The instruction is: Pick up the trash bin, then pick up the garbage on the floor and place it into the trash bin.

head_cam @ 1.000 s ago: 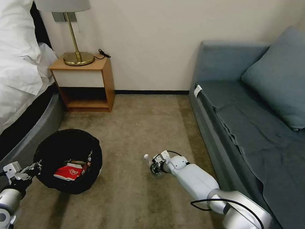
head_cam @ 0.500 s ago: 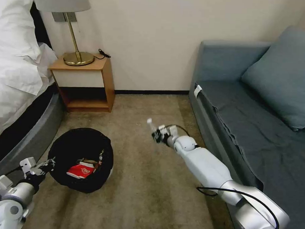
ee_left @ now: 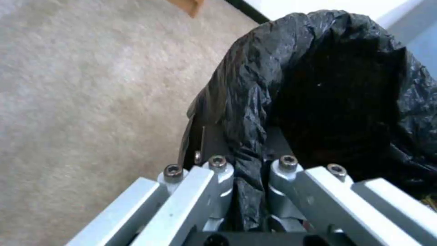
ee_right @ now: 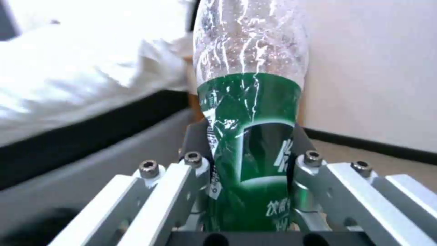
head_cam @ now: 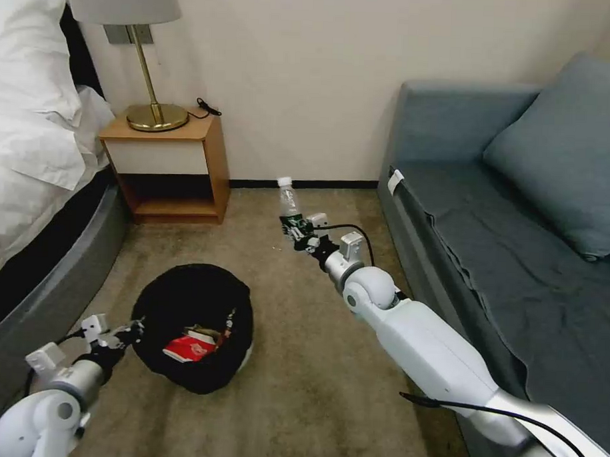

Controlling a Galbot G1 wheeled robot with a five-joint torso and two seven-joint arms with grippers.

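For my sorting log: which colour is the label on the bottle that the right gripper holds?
Green with white print, on the clear bottle; the right wrist view shows it best.

A tan carpet floor carries everything. Take the nightstand as the landmark: it stands on the floor against the far wall, with a gold lamp on top. The bed rests just left of the nightstand; the blue sofa stands well to its right. The bin is nearer the robot than the nightstand, tilted; whether it touches the floor is unclear.
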